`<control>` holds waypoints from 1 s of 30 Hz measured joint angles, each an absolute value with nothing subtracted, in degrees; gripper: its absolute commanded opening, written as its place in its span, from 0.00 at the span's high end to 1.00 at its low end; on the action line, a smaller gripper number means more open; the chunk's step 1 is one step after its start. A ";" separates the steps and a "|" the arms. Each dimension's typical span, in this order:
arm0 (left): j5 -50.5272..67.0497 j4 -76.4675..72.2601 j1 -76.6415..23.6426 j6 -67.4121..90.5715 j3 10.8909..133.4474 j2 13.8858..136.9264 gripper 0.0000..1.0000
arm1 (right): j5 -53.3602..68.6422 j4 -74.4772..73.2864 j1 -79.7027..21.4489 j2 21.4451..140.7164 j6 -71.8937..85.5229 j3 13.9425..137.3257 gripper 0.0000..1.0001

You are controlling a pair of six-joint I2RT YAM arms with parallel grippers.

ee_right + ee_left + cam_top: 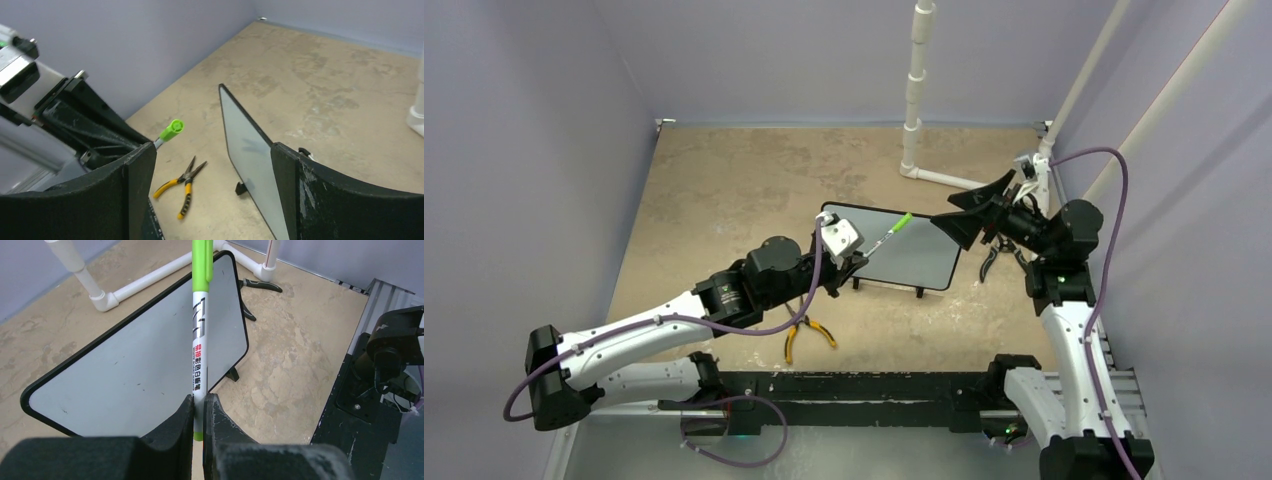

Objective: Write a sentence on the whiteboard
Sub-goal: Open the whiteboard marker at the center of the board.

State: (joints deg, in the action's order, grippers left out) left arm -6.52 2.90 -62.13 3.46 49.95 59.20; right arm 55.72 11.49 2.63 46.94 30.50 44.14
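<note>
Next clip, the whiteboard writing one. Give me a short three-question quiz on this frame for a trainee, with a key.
1. Multiple choice: what is the left gripper shut on? A an eraser; B a green-capped marker; C a cloth.
2. True or false: the right gripper is shut on the whiteboard.
3. Short answer: which yellow-handled tool lies on the table?
Key: 1 B. 2 False: it is open, its fingers wide apart near the board's edge. 3 The pliers.
</note>
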 measured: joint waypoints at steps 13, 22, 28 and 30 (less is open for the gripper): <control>0.34 2.79 -60.36 3.90 49.91 59.24 1.00 | 59.31 16.10 -7.20 50.37 34.54 44.07 0.29; 2.46 1.69 -59.83 5.34 49.76 59.35 1.00 | 58.74 23.81 -8.64 51.92 39.55 40.77 0.46; 3.92 0.60 -58.92 6.26 49.74 59.37 1.00 | 59.11 24.91 -8.69 52.12 40.10 40.77 0.55; 4.38 0.38 -58.74 6.52 49.74 59.37 1.00 | 59.40 25.06 -8.75 52.14 40.23 40.77 0.60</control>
